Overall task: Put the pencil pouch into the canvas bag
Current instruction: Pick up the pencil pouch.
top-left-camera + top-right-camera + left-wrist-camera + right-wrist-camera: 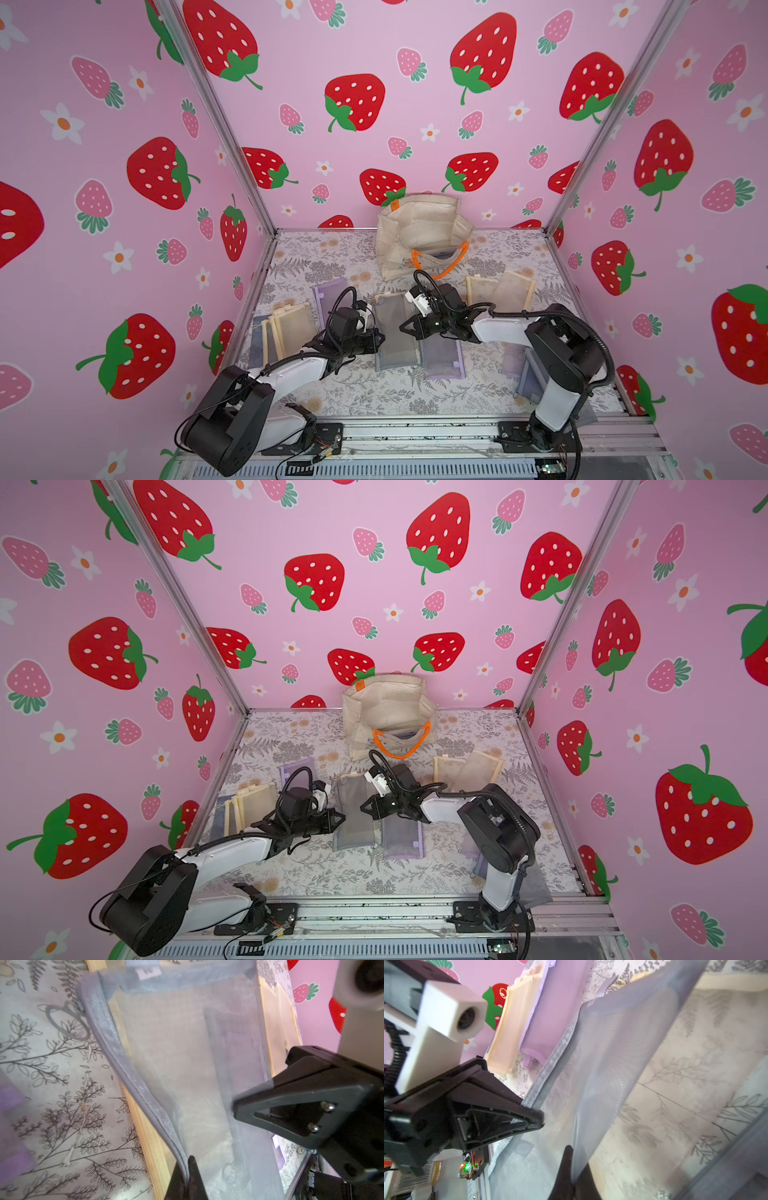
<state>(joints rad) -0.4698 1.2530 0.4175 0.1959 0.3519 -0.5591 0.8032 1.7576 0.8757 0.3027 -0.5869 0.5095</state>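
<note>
A grey mesh pencil pouch lies mid-table on top of other pouches. My left gripper is shut on its zipper edge; the left wrist view shows the grey zipper band pinched in that gripper and the mesh pencil pouch stretching away. My right gripper is shut on the opposite edge, and the right wrist view shows that gripper clamping the mesh pencil pouch. The canvas bag stands open at the back, cream with orange handles.
Cream pouches and a purple pouch lie to the left. More cream pouches lie to the right, a purple one under the right arm, grey ones front right. Pink walls close three sides.
</note>
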